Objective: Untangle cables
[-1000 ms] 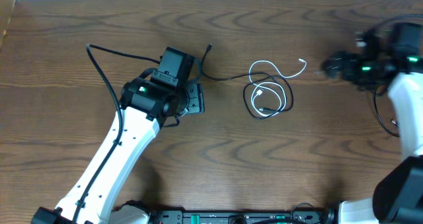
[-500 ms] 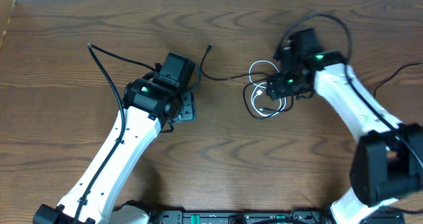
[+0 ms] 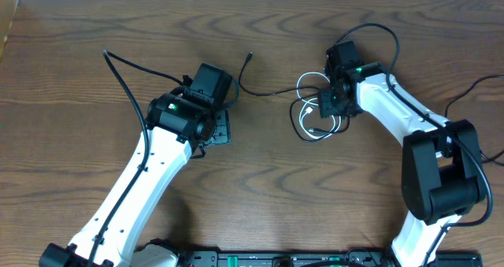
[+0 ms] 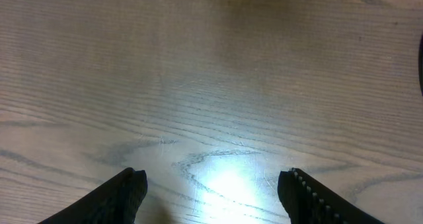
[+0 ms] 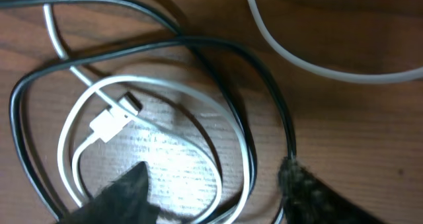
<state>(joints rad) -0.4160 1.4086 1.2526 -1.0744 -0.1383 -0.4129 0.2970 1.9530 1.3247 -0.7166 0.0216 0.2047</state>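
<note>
A white cable (image 3: 315, 80) and a black cable (image 3: 303, 121) lie looped together on the wood table right of centre. The black cable's tail (image 3: 256, 91) runs left to a plug end near the left arm. My right gripper (image 3: 331, 108) is open, low over the coil's right side. In the right wrist view its fingers (image 5: 215, 187) straddle the white loop (image 5: 225, 128) and black loop (image 5: 264, 72), with a white plug (image 5: 112, 118) inside. My left gripper (image 3: 220, 129) is open over bare table, left of the cables; its wrist view shows spread fingers (image 4: 215, 194) and only wood.
The wood table (image 3: 260, 188) fills the view. A thick black arm wire (image 3: 118, 74) arcs from the left arm toward the back left. Another black cable (image 3: 465, 94) lies at the right edge.
My right arm swung in from the far right to the cable coil and settled over its right side. My left gripper shifted slightly.
</note>
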